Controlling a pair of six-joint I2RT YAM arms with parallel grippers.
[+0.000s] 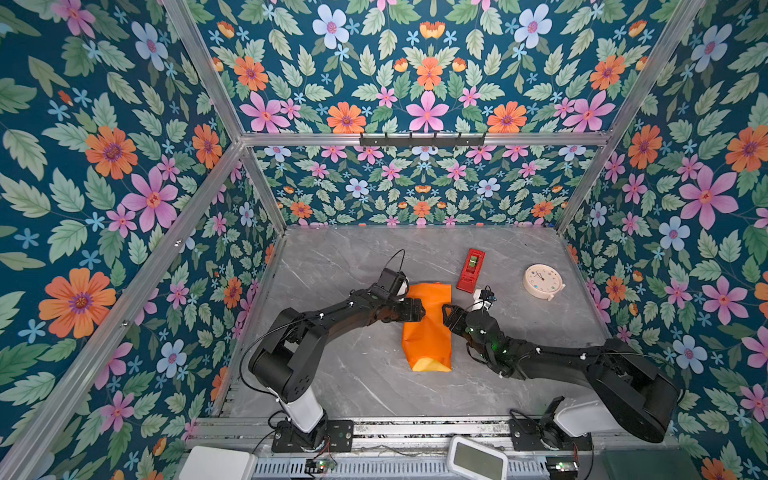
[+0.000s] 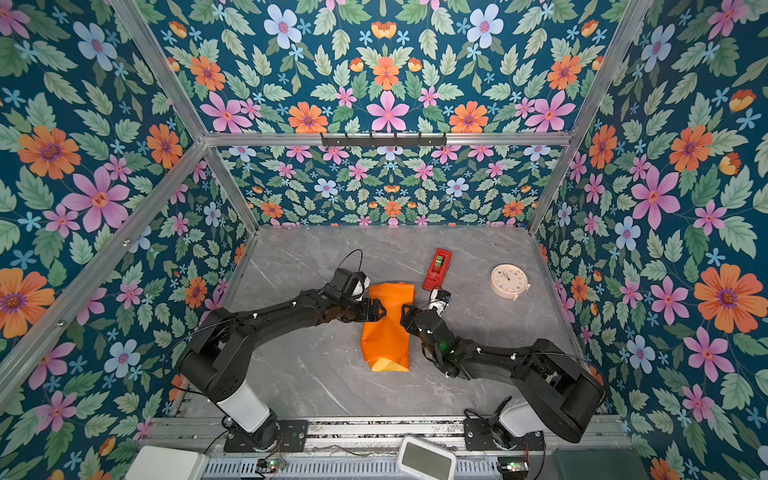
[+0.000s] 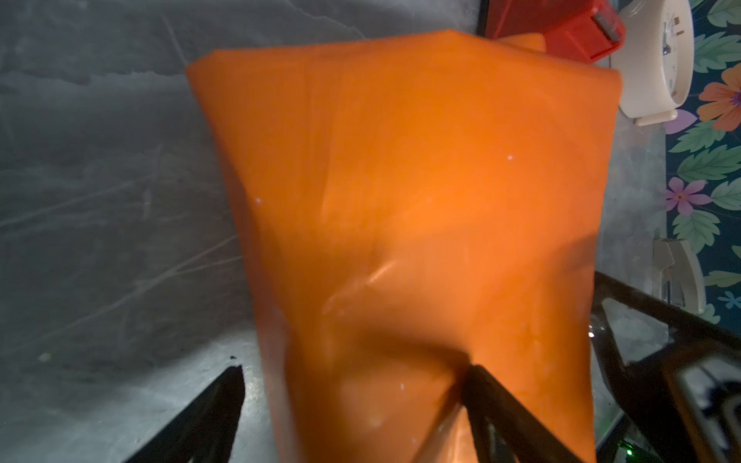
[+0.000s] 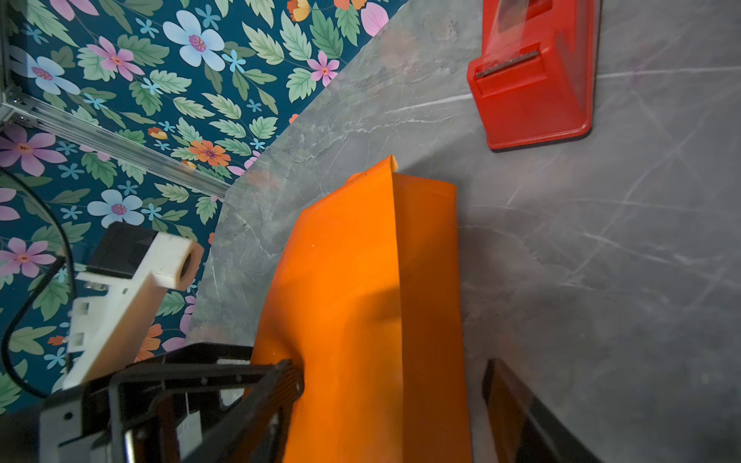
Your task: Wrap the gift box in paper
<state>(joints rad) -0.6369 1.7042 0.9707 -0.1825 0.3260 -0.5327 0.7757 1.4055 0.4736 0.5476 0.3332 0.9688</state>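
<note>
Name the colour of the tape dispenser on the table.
Red. The tape dispenser shows best in the right wrist view.

Both top views look steeply down from high above the front edge and take in the whole marble tabletop (image 1: 353, 266) (image 2: 316, 266). Each wrist camera sits close above the paper (image 3: 401, 180), looking in from opposite sides. Both wrist views also share the red tape dispenser (image 4: 529, 100). The left wrist view also catches the clock (image 3: 657, 60).
</note>
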